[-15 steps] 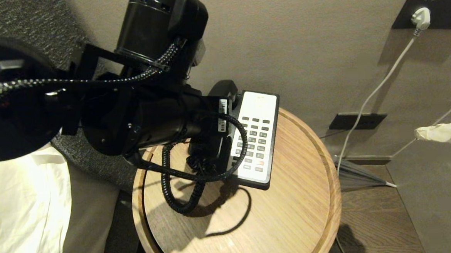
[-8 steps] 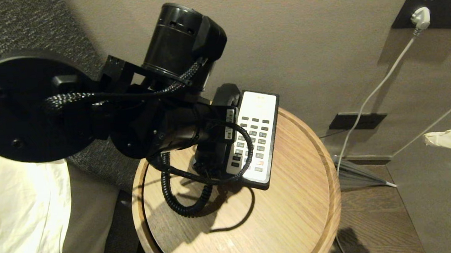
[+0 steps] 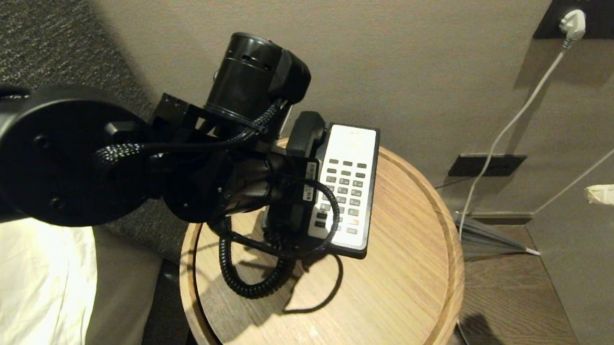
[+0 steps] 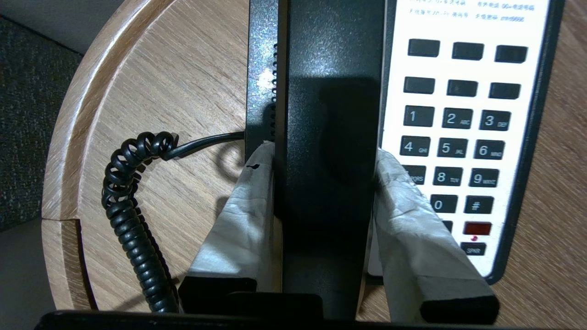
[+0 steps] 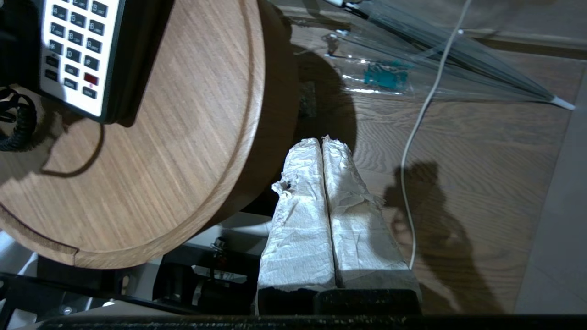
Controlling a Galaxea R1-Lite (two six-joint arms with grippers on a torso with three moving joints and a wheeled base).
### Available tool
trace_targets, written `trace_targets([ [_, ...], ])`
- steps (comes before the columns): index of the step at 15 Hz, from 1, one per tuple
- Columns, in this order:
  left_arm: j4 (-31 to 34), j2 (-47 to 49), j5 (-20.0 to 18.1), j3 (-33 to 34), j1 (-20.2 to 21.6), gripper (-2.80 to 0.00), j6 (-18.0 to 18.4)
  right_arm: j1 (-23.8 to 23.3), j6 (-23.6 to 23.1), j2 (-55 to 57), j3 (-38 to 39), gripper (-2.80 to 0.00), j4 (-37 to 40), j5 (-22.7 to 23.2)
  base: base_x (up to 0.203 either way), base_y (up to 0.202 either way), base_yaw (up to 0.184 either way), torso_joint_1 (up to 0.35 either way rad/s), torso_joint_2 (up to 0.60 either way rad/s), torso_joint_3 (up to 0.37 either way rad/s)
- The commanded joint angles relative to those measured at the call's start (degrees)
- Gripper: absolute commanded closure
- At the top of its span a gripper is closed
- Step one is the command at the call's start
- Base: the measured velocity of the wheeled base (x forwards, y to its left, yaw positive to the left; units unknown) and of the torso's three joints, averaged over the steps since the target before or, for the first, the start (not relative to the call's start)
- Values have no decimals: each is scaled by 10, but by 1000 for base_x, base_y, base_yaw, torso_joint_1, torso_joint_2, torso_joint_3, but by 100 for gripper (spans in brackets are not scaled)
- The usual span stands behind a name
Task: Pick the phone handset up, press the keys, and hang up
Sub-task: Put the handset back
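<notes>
- Handset (image 4: 330, 137): long black receiver of hard, smooth plastic, straight flat-sided bar in the middle with blockier ends; lies along the left side of the phone base (image 4: 463, 137), over or in its cradle; whether it has lifted clear cannot be told.
- Handling, judged: rigid and light, not fragile; the glossy flanks may slip, so the straight mid-section, where the sides run parallel, is the sound place to hold.
- Left tool (image 4: 325, 183): its two fingers (image 4: 238, 220), wrapped in crinkled grey-white tape, clamp the handset's mid-section from both sides; closed on the handset.
- Coiled cord (image 4: 133, 220): black springy spiral, lying in a loop on the desk left of the phone base; judged likely to tug back as the handset rises.
- Phone base: black shell with a white matte face and rows of small dark rectangular keys, one red key near the lower rows.
- Desk (image 3: 397, 294): round, pale wood-grain top with a raised rim, carrying the phone base towards its back.
- Right tool (image 5: 323, 151): off the desk's edge, right of the phone base, over the wooden floor; taped fingers pressed together, holding nothing.
</notes>
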Motion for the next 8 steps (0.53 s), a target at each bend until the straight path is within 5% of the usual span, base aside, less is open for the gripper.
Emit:
trace_targets([
  [1,-3,3,3,1,4,0,0,0,1,-3,3,0,2,-1,0,0,0,0,0,0],
  [8,-16,17,3,1,13,0,6,0,1,-8,14,0,0,2,0,0,0,0,0,0],
])
